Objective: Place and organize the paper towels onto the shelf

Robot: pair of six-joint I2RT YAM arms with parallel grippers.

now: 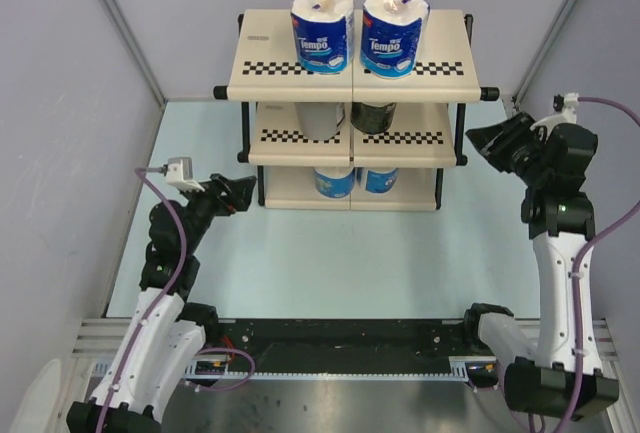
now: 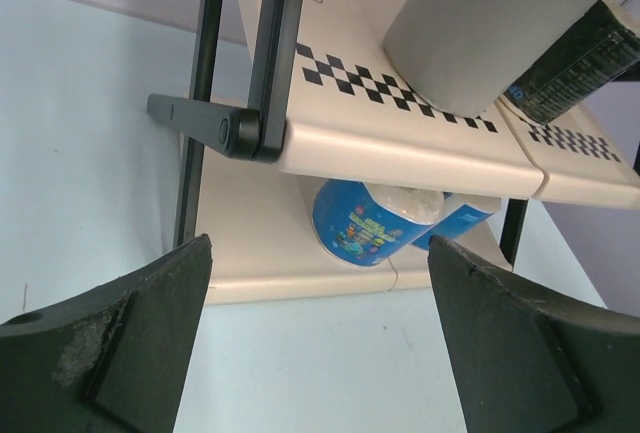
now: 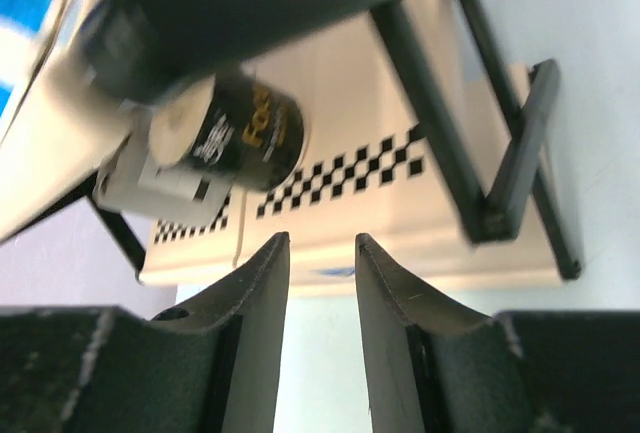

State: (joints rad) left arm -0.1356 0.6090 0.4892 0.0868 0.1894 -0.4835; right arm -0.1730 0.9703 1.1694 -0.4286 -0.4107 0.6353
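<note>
The shelf [image 1: 290,65] stands at the back middle with paper towels on it. Two blue-wrapped rolls [image 1: 322,29] [image 1: 394,33] stand on the top tier. A grey container [image 1: 322,119] and a dark canister [image 1: 374,116] sit on the middle tier, and two blue rolls [image 1: 334,183] [image 1: 378,180] sit on the bottom tier. My left gripper [image 1: 243,191] is wide open and empty, off the shelf's left front corner. My right gripper [image 1: 480,143] is slightly open and empty, by the shelf's right end. The left wrist view shows the grey container [image 2: 480,28] and a blue roll [image 2: 375,223].
The shelf's black frame post [image 2: 275,43] and foot bar [image 2: 195,118] lie close ahead of my left gripper [image 2: 318,283]. In the right wrist view the black side frame [image 3: 500,183] and the dark canister [image 3: 250,133] lie beyond my right gripper [image 3: 322,248]. Grey walls enclose the table.
</note>
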